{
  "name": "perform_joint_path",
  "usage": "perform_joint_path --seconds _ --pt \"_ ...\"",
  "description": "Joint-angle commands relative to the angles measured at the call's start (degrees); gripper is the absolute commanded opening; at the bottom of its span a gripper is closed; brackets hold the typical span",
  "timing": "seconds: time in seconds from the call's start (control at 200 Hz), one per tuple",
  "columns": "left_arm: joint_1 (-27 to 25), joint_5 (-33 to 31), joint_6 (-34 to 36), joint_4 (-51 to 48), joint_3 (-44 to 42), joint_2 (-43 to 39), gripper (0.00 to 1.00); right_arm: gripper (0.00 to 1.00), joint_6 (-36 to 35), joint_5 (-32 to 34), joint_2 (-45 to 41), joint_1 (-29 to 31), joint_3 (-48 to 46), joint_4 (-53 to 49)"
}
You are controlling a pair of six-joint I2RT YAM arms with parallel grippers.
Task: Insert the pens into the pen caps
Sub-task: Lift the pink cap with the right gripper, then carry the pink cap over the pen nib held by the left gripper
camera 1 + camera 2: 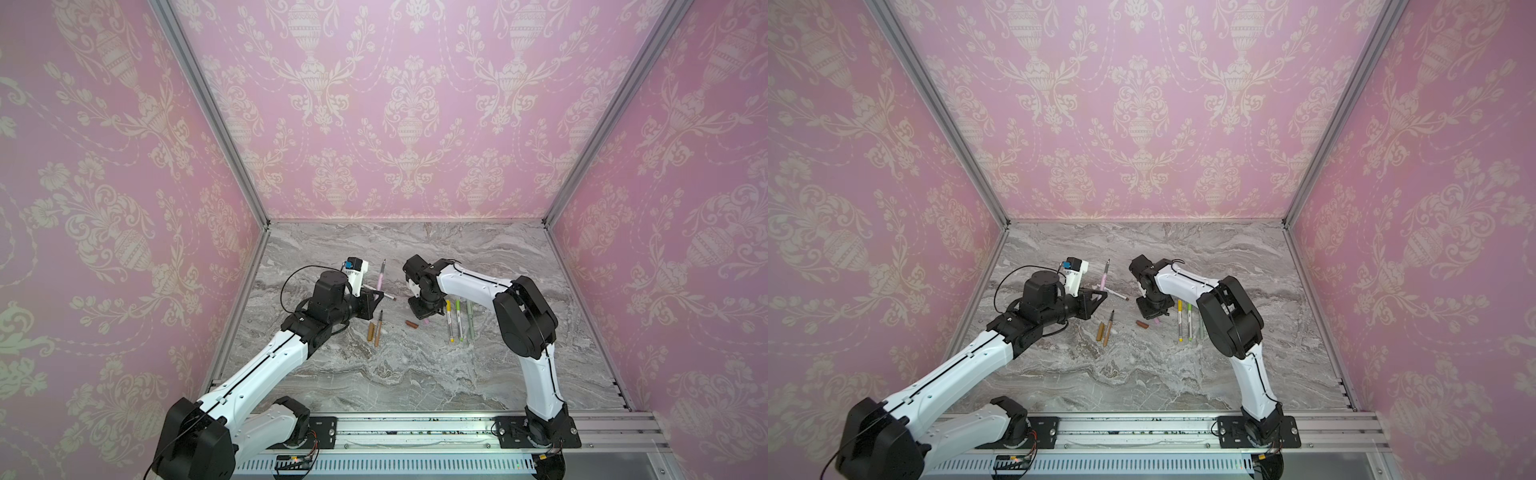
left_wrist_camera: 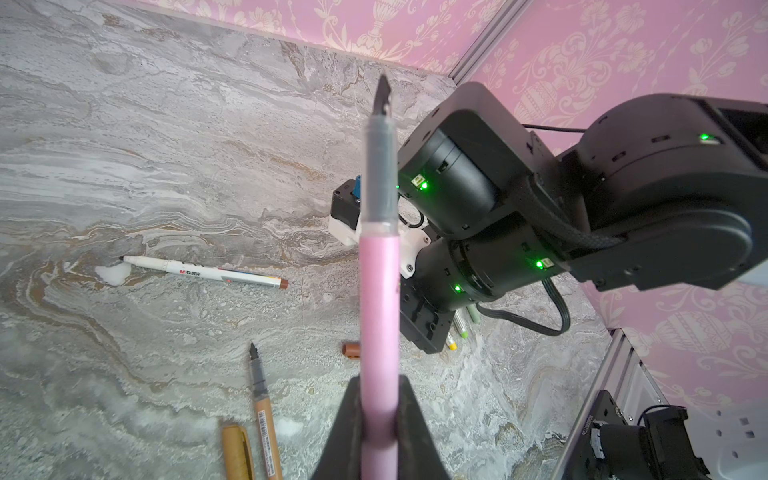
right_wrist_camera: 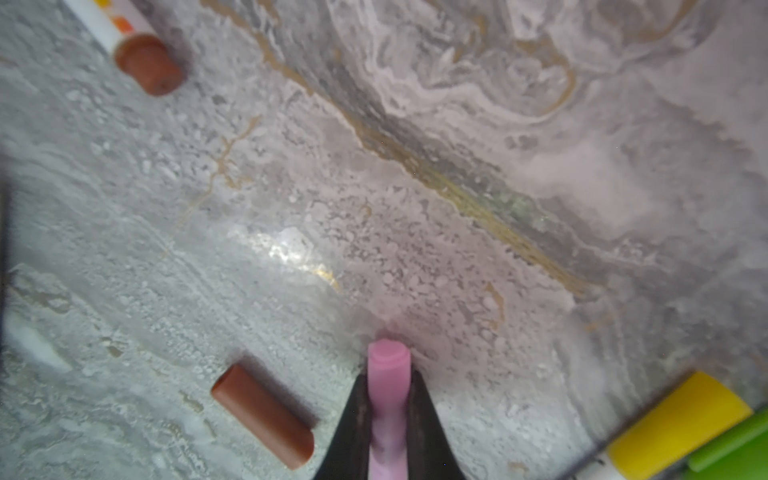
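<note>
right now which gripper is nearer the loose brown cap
Right. The right gripper sits just beside the brown cap; the left gripper, holding the pink pen, is farther off.

Lots of open room on the near tabletop (image 1: 415, 374). The brown cap (image 1: 411, 323) and tan pen (image 1: 378, 330) lie in the middle, in the way.

Red "M&G" on the white pen (image 2: 203, 272)

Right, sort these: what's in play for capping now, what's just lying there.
In play: pink pen, in left gripper; pink cap, in right gripper.
Lying about: brown cap; brown-ended white pen; tan pen; tan cap; yellow pen; green pen; sage pen.
</note>
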Motion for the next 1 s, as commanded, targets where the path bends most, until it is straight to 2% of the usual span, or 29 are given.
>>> perform_joint_path --seconds 0.0,0.07,0.24,0.405,0.54,0.715,0.861,0.991 --pt "0.5 -0.1 -1.1 -0.8 1.7 -1.3 0.0 0.03 1.6 2.6 1.2 -0.1 -3.2 0.1" --pt "0.4 0.0 -1.3 -0.9 1.7 -1.2 0.0 0.0 2.7 3.4 -0.7 -0.2 -3.1 0.4" --pt "0.4 0.9 -1.1 -0.8 1.7 -0.7 0.0 0.0 7.1 4.8 -7.8 -1.2 -1.5 0.7" --pt "-0.1 3.2 -0.3 -0.7 1.8 0.7 0.0 0.0 15.1 3.2 -16.0 -3.9 0.3 3.6" --pt "-1.6 4.4 0.3 -0.1 1.6 1.4 0.0 0.0 25.8 -2.2 -21.7 -7.1 -1.0 10.3" --pt "-3.4 4.9 0.8 0.1 2.2 3.1 0.0 0.0 37.4 -9.0 -24.1 -8.5 -2.1 18.5" --pt "-4.7 5.3 0.8 0.6 2.6 4.8 0.0 0.0 43.6 -13.6 -23.5 -8.5 -2.5 24.0" --pt "-5.5 5.3 0.4 1.3 2.9 5.8 0.0 0.0 45.7 -15.7 -22.6 -8.3 -2.2 25.8"
